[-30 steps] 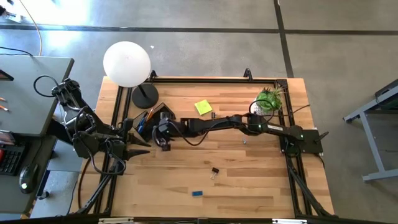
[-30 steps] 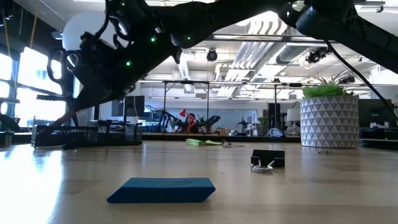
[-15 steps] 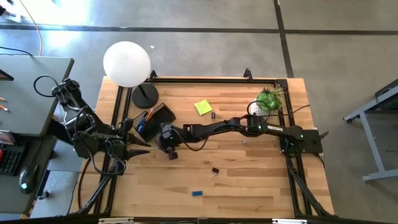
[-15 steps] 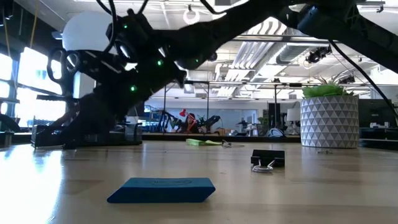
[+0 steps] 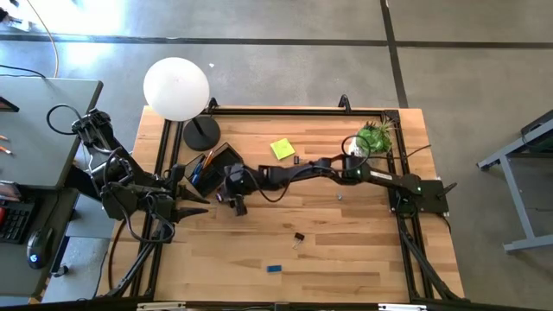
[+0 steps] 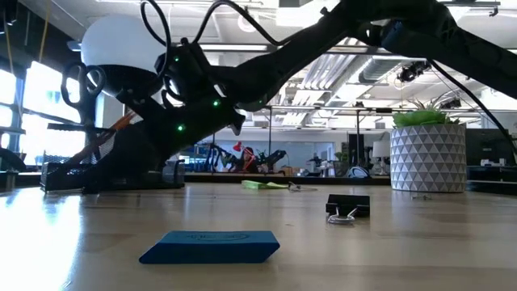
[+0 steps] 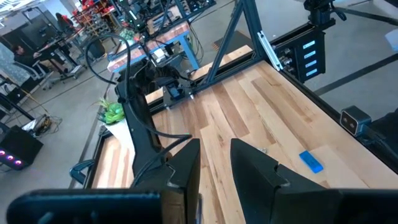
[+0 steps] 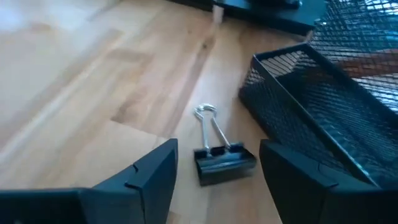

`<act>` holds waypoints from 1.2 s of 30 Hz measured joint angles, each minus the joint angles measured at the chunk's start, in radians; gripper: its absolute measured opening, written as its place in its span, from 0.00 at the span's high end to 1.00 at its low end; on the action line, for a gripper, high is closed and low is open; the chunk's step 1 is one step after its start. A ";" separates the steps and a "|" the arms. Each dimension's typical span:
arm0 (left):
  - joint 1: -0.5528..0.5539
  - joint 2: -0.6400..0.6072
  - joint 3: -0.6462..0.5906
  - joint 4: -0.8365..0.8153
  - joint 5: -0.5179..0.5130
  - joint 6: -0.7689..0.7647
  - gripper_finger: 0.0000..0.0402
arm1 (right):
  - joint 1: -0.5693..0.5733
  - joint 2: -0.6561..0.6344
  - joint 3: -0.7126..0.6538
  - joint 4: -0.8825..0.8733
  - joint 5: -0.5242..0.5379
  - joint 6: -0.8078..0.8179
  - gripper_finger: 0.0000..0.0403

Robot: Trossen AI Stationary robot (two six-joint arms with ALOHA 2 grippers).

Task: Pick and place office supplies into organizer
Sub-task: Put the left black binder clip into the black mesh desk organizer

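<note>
- Right gripper (image 8: 217, 180) hangs low over the wood next to the organizer (image 8: 311, 112), fingers spread wide, nothing between them.
- On the table between those fingers lies a black binder clip (image 8: 225, 160), just beside the organizer's mesh wall, touching neither finger, as best the wrist view shows.
- From above, the right gripper (image 5: 232, 192) sits at the organizer (image 5: 214, 164) near the table's left edge; the clip under it is hidden there.
- Handling, by my reckoning: light, stiff, a hard little body that could skate on smooth wood. The wire loops are thin and likely to pivot, so a poor place to pinch.
- Best hold looks like the black body itself, gripped across its flat faces.
- Orientation: the clip lies flat. Its long axis runs from the black body out along the wire handles, which point away from the gripper, towards the far end of the mesh wall.
- Left gripper (image 5: 192, 206) waits at the table's left edge, fingers set narrow with a small gap, holding nothing.
</note>
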 joint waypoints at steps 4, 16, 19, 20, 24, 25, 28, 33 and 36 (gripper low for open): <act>0.000 0.000 0.000 0.000 0.000 0.000 0.80 | -0.004 0.000 0.000 0.000 -0.036 0.011 0.45; 0.000 0.000 0.000 0.000 0.000 0.001 0.80 | 0.008 0.050 0.003 0.090 -0.057 0.001 0.46; 0.000 0.000 0.000 0.000 0.000 0.001 0.80 | 0.008 0.053 0.005 0.079 -0.054 0.002 0.47; 0.000 0.000 0.000 0.000 0.000 0.001 0.80 | 0.008 0.053 0.005 0.077 -0.054 0.005 0.48; 0.000 0.000 0.000 0.000 0.000 0.001 0.80 | 0.008 0.054 0.020 0.055 -0.053 0.010 0.52; 0.000 0.000 0.000 0.000 0.000 0.001 0.80 | 0.010 0.054 0.020 0.051 -0.052 0.010 0.53; 0.000 0.000 0.000 -0.001 0.006 0.000 0.80 | 0.022 0.047 0.022 0.012 -0.055 0.031 0.57; 0.000 0.000 0.000 -0.002 0.011 -0.001 0.80 | 0.062 0.025 0.021 -0.069 -0.111 0.070 0.63; 0.000 0.000 0.000 0.003 0.014 -0.003 0.80 | 0.082 0.015 0.026 -0.097 -0.113 0.067 0.63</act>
